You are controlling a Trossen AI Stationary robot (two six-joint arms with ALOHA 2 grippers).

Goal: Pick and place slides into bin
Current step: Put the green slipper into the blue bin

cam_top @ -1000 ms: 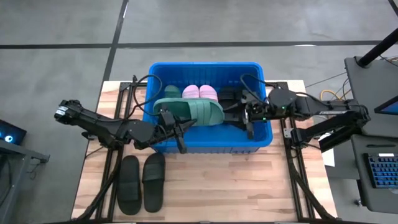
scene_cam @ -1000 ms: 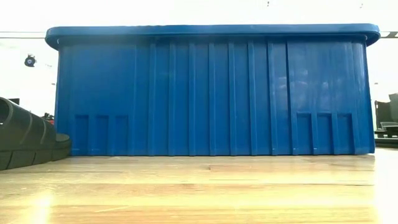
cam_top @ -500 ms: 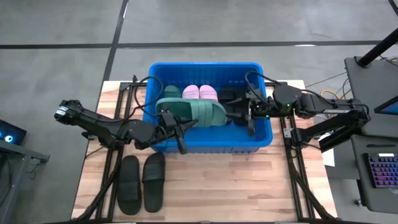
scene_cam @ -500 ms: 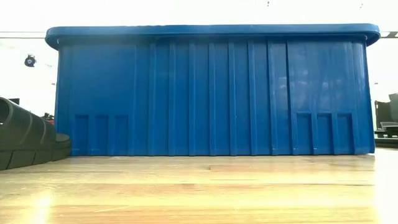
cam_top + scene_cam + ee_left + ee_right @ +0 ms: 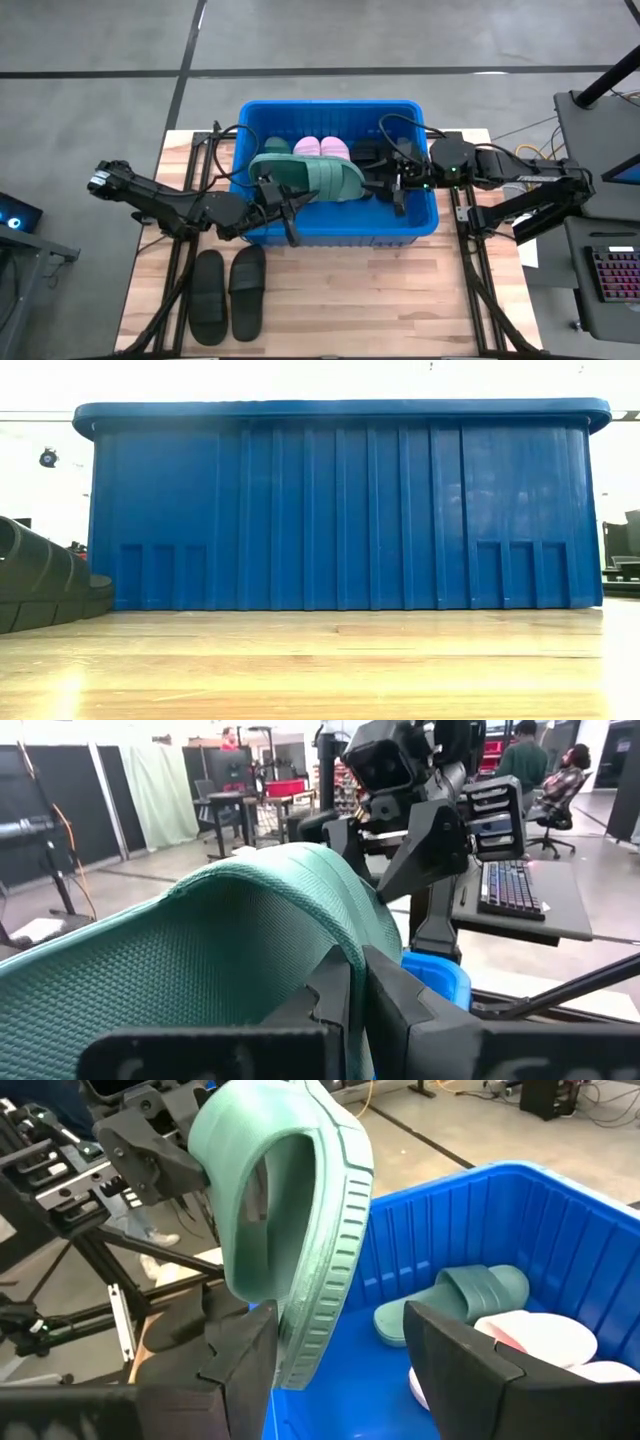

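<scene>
Risk lies first on the left: the left end effector (image 5: pixel 283 203), clenched on the strap of a light green rubber slide sandal (image 5: pixel 312 178), carries it edge-up over the near wall of the large bright blue plastic bin (image 5: pixel 330 234). The pinch takes only the edge of the strap, so the long, floppy sandal could twist or slip out. If it is let go while its heel end is above the rim, it may hang on the wall or tumble outward onto the wooden desk (image 5: pixel 380 300), beside the pair of black rubber slides (image 5: pixel 228 293) lying below that end effector.

Beyond the sandal's toe, the right end effector (image 5: pixel 398 186) hovers above the bin with its fingers spread wide and grasping nothing. The toe reaches nearly between those fingers, so a push from either arm could knock the sandal loose or bring the two arms together. Beneath it lie the second green slide (image 5: pixel 455 1297) and the pink slides (image 5: pixel 322 149), which a careless drop could land on unevenly.

Compared with a second ago, the green sandal has stayed in about the same place over the bin, the right end effector has drawn in a little toward its toe, and both grips are unchanged.
</scene>
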